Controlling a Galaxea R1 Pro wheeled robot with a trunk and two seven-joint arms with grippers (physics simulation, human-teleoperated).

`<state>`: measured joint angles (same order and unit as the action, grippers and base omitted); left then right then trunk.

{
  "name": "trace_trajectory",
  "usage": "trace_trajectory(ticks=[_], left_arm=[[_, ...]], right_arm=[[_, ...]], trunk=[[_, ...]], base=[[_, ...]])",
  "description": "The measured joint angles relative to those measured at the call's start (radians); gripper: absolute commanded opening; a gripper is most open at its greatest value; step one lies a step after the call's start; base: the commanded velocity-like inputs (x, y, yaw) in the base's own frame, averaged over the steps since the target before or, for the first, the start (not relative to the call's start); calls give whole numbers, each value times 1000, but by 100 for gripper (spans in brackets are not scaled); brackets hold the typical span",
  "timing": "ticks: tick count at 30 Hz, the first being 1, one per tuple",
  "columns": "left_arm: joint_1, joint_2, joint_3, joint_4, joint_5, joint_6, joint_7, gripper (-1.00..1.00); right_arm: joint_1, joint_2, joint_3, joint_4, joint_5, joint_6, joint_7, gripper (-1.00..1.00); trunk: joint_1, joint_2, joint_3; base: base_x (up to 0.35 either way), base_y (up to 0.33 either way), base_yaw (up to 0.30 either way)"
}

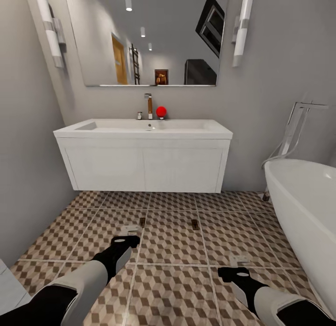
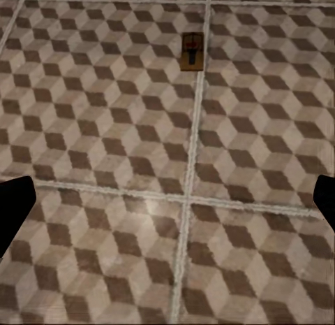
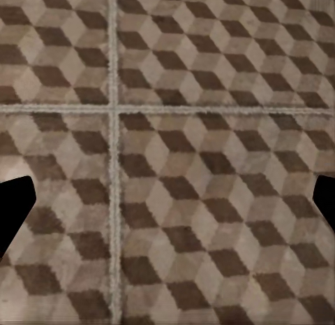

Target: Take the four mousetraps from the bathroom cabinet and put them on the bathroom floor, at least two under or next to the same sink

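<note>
Nearest you, your left gripper [image 1: 132,231] and right gripper [image 1: 240,261] hang low over the bathroom floor [image 1: 177,251], both spread wide with nothing between the fingers, as you'd expect once a load is set down. Just beyond them two mousetraps lie flat on the cube-patterned tiles, one [image 1: 142,220] ahead of your left gripper, the other [image 1: 194,224] further right: small dark-brown boards, each with a paler patch on it. Past those hangs the sink [image 1: 144,128], which both traps lie close in front of.
</note>
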<state>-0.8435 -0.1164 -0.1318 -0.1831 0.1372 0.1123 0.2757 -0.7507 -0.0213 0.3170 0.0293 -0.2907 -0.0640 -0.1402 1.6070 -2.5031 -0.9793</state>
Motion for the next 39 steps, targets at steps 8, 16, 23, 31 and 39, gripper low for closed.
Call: trace_trajectory(ticks=[8, 16, 23, 31, 39], left_arm=[[0, 4, 0, 44, 12, -2, 0, 100], [0, 6, -1, 65, 16, -3, 0, 100], [0, 7, 0, 70, 20, -3, 0, 100], [0, 15, 1, 99, 48, -3, 0, 100], [0, 21, 0, 124, 80, -4, -1, 100]], right_arm=[[4, 0, 0, 0, 0, 7, 3, 100], [5, 1, 0, 0, 0, 9, 5, 100], [5, 1, 0, 0, 0, 10, 6, 100], [5, 2, 1, 0, 0, 10, 7, 100], [5, 0, 0, 1, 0, 10, 7, 100]], trunk=[[0, 0, 0], [0, 0, 0], [0, 0, 0], [0, 0, 0], [0, 0, 0]], base=[[0, 0, 0], [0, 0, 0], [0, 0, 0], [0, 0, 0], [0, 0, 0]])
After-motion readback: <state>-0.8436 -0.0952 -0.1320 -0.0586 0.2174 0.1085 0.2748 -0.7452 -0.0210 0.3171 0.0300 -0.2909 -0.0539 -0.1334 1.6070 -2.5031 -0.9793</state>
